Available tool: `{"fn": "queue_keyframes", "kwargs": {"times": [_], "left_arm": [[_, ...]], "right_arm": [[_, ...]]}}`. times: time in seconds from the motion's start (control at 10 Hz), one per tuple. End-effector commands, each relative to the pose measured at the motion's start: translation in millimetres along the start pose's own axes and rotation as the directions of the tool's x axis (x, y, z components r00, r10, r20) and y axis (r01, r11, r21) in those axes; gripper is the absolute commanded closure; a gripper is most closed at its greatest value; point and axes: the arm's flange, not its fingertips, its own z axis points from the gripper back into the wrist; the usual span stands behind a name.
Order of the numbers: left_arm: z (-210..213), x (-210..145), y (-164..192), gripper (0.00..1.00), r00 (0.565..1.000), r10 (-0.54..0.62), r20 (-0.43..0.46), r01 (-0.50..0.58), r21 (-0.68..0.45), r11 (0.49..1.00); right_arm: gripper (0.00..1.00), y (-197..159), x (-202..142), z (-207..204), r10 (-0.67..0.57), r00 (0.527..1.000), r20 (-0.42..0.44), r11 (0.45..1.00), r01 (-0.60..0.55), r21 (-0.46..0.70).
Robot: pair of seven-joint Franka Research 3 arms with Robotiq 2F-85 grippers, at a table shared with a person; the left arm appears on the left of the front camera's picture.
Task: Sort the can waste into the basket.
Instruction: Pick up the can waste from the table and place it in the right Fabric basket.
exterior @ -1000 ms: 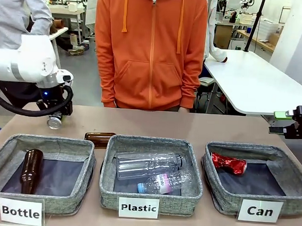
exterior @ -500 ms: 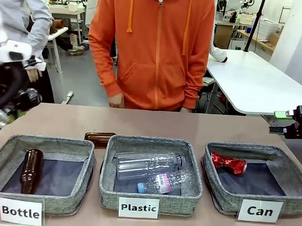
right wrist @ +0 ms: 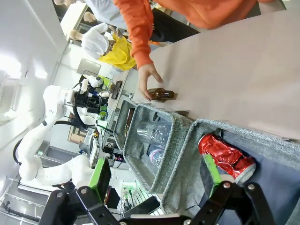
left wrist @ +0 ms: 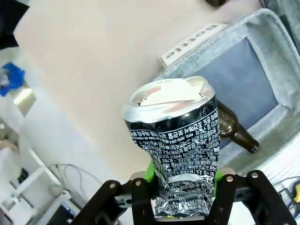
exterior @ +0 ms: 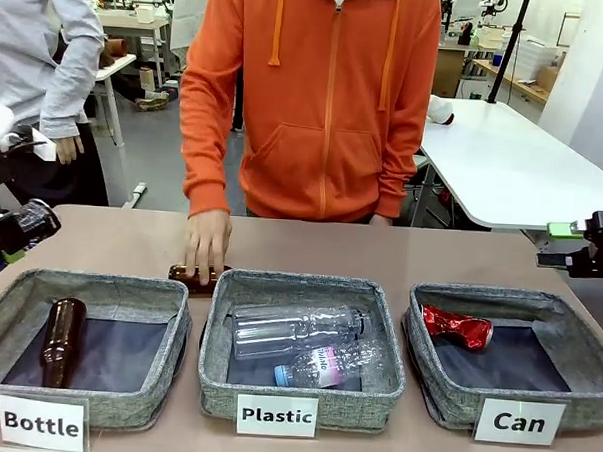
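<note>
One red can in Can basket; left jaws clamp silver can; right jaws wide

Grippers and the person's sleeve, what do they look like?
Left gripper: black linked fingers, silver screws, green pads. Right gripper: same black build, green pads. Left arm: white rounded segments, black hose. Person: long orange hoodie sleeve, ribbed cuff.

1. Front camera faced the person across the table, Can basket near.
2. Right wrist camera, rolled sideways, overlooked that basket, shared with front.
3. Left wrist camera sat close on a silver can, far from that basket.
</note>
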Motion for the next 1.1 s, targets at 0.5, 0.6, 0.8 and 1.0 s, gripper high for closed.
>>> {"fn": "queue_keyframes", "kwargs": {"times": [0.5, 0.6, 0.8, 1.0], "left_arm": [[25, 31, -100, 0.62, 0.902, -0.400, 0.161, 0.412, -0.047, 0.910], [22, 41, -123, 0.62, 0.883, -0.444, 0.152, 0.452, -0.023, 0.892], [10, 76, -169, 0.62, 0.762, -0.612, 0.213, 0.627, -0.005, 0.779], [-1, 120, -212, 0.62, 0.660, -0.715, 0.230, 0.728, 0.038, 0.685]], "right_arm": [[0.00, 0, 0, 0, 0.000, 1.000, 0.000, 1.000, 0.000, 0.000], [0.00, 33, 7, 31, 0.045, 0.997, 0.056, 0.999, -0.046, 0.008], [0.00, 72, 11, 82, -0.059, 0.997, 0.042, 0.998, 0.059, -0.004], [0.00, 86, -2, 110, -0.086, 0.994, 0.063, 0.995, 0.090, -0.052]]}}
